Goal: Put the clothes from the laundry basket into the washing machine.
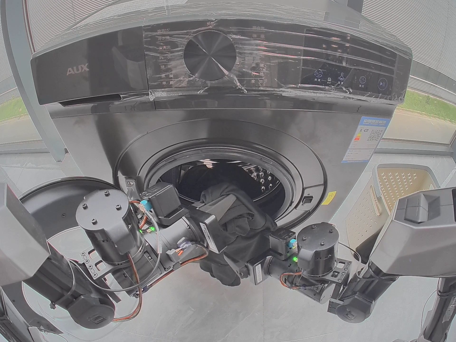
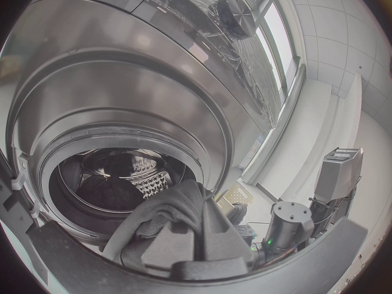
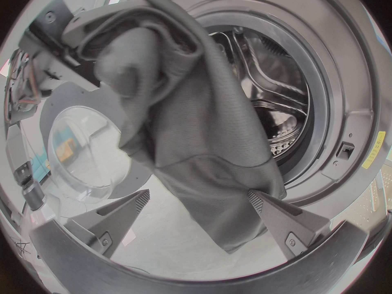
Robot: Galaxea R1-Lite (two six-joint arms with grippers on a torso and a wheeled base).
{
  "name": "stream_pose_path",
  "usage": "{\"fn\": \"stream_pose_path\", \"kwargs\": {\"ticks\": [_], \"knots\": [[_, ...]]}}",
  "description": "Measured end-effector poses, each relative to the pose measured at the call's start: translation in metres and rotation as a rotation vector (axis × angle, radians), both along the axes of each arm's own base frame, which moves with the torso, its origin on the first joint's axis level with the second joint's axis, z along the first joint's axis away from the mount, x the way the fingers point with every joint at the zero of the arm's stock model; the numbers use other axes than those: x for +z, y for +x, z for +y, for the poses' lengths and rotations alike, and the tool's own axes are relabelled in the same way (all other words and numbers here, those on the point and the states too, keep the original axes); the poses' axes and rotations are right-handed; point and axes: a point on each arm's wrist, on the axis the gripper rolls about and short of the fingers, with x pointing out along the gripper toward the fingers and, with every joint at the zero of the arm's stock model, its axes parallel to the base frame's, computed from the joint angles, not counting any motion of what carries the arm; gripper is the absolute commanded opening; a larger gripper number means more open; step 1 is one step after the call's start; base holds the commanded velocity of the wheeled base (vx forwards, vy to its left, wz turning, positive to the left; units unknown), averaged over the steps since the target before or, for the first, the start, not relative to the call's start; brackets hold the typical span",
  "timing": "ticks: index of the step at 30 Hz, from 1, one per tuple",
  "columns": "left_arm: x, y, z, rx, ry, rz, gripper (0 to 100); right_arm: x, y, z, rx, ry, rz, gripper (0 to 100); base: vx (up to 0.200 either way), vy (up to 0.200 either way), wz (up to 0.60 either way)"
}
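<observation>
A dark grey garment (image 1: 237,219) hangs at the mouth of the washing machine's drum (image 1: 266,176), its top at the lower rim and its tail drooping toward the floor. My left gripper (image 1: 221,210) is shut on the garment's upper part (image 2: 171,209), just outside the opening. Below it, my right gripper (image 1: 237,268) is open, and the garment's lower part (image 3: 204,143) hangs between its fingertips (image 3: 143,197). Something dark lies inside the drum (image 2: 110,184). The beige laundry basket (image 1: 403,181) stands on the floor right of the machine.
The round door (image 1: 52,205) is swung open to the left, its glass bowl (image 3: 81,152) behind my left arm. The machine's control panel (image 1: 209,55) sits above the opening. Pale floor (image 1: 199,309) lies free in front of the machine.
</observation>
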Motion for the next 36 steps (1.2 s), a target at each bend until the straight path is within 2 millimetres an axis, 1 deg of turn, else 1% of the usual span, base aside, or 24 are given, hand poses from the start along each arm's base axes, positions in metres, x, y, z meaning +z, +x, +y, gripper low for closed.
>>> {"fn": "stream_pose_path", "kwargs": {"ticks": [3,7,16,21,25,30,36], "knots": [[0.0,-0.001,-0.001,-0.005,-0.001,0.0,0,-0.001,0.008,-0.001,-0.02,0.004,-0.008,100,0.0,0.0,0.0],[0.0,-0.002,-0.001,-0.006,0.0,0.001,0,-0.003,0.013,0.001,-0.024,0.006,-0.01,100,0.0,0.0,0.0],[-0.001,-0.002,-0.001,-0.005,0.002,0.004,0,-0.01,0.012,0.008,0.026,0.003,0.004,100,0.0,0.0,0.0],[-0.001,-0.002,0.0,-0.003,0.002,0.004,0,-0.013,0.015,0.011,0.023,0.002,0.004,100,0.0,0.0,0.0],[-0.001,-0.003,0.0,-0.004,0.0,0.004,0,-0.016,0.021,0.014,-0.001,0.005,0.0,100,0.0,0.0,0.0],[-0.001,-0.003,0.0,-0.004,0.0,0.006,0,-0.018,0.031,0.015,-0.08,0.0,-0.001,100,0.0,0.0,0.0],[-0.002,-0.003,0.002,0.004,0.006,0.012,0,-0.017,0.033,0.01,-0.099,0.002,0.005,100,0.0,0.0,0.0]]}}
